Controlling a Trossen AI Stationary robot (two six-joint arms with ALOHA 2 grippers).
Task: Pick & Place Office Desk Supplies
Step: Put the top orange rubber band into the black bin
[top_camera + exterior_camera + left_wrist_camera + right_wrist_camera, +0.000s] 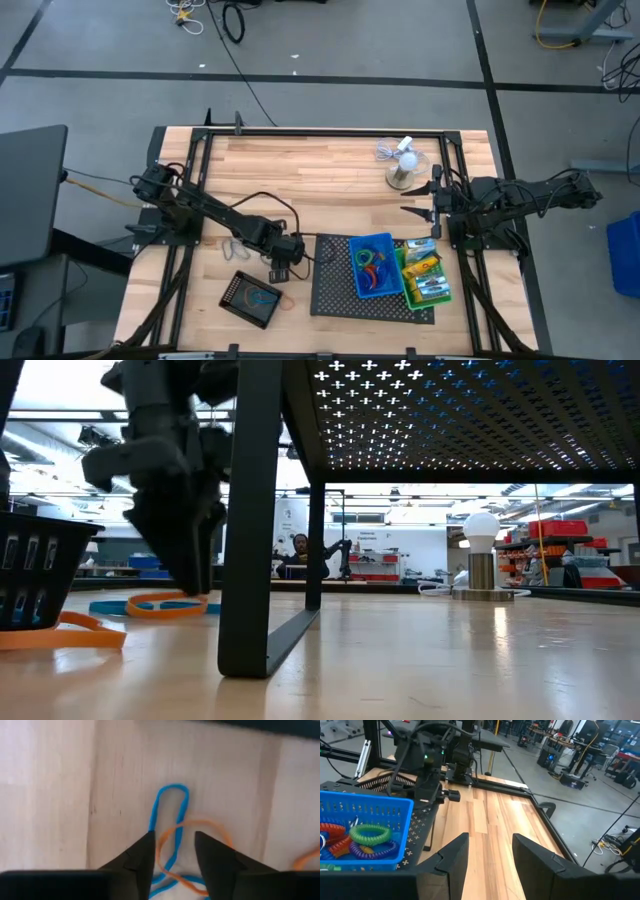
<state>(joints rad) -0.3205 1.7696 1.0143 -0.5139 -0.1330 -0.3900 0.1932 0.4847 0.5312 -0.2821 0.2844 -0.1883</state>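
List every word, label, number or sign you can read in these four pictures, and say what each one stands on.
None can be read.
Yellow crayon box: print too small to read.
Green-white small boxes: markings too small to read.
Signs on the room's back wall: blurred, unreadable.

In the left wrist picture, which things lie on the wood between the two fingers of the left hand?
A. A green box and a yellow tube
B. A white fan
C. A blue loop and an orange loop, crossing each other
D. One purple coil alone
C: the left wrist view shows a blue loop and an orange loop overlapping on the table, with the left hand directly over them.
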